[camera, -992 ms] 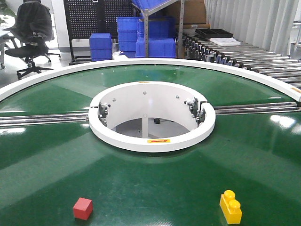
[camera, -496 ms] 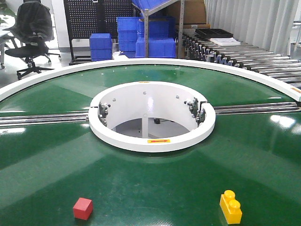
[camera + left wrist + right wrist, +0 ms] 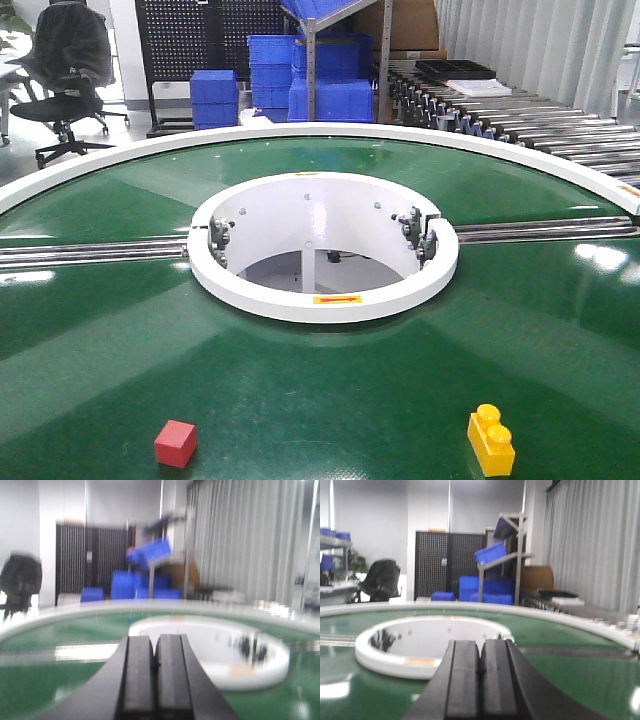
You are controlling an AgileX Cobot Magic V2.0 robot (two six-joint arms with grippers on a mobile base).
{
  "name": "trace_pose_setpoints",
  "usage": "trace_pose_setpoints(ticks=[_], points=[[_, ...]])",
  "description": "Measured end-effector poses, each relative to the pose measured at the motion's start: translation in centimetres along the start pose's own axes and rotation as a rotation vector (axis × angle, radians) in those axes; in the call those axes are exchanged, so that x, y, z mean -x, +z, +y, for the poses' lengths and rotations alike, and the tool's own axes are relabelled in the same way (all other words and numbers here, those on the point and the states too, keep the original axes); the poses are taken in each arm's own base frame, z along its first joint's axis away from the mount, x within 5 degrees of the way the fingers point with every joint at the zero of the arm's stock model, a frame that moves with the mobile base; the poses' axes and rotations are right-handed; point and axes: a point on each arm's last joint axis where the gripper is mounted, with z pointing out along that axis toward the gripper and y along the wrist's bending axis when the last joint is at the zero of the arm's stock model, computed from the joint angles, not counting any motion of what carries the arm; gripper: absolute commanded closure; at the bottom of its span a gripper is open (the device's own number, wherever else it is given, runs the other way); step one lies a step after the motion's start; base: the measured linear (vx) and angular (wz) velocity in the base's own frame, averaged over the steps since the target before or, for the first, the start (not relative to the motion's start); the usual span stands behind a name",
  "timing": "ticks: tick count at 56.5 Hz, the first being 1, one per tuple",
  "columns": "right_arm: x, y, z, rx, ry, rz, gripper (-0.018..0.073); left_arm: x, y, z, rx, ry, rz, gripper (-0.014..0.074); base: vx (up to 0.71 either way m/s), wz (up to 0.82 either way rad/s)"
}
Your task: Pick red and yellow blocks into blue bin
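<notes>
Nothing is shifting on the green turntable [image 3: 320,390] since a second ago: the red cube [image 3: 176,443] and the yellow brick [image 3: 491,440] are sitting just where they were. The cube is lying at the lower left of the front view and the brick at the lower right, studs up. The two are well apart, both on the near side of the white centre ring [image 3: 323,305]. I am holding my left pincer [image 3: 155,647] pressed together on nothing, though that view is coming through blurred. I am keeping my right pincer [image 3: 481,650] closed and empty as well, pointing across the ring toward the stacked blue crates [image 3: 270,75] at the back.
</notes>
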Motion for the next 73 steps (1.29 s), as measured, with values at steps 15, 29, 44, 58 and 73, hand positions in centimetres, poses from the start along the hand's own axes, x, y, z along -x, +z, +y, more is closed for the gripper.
trace_pose_setpoints(ticks=[15, 29, 44, 58, 73], points=[[13.4, 5.5, -1.1, -0.029, -0.110, -0.044, 0.0570, 12.0, 7.1, -0.8, -0.002, 0.120, -0.059, 0.0603, 0.00, 0.00], [12.0, 15.0, -1.2, -0.004, -0.099, 0.190, 0.0570, 7.8, 17.5, -0.7, -0.008, 0.128, 0.276, 0.0603, 0.00, 0.00], [8.4, 18.0, -1.0, 0.011, -0.096, 0.347, 0.0456, 5.2, 19.3, -0.5, -0.008, 0.125, 0.379, 0.0488, 0.00, 0.00], [8.3, 18.0, -1.0, 0.011, -0.095, 0.352, 0.0031, 5.2, 19.3, -0.5, -0.008, 0.125, 0.377, 0.0148, 0.00, 0.00], [7.3, 19.3, -1.0, -0.010, 0.046, 0.401, -0.0104, 5.2, 19.3, -0.5, -0.008, 0.122, 0.381, 0.0054, 0.00, 0.00]])
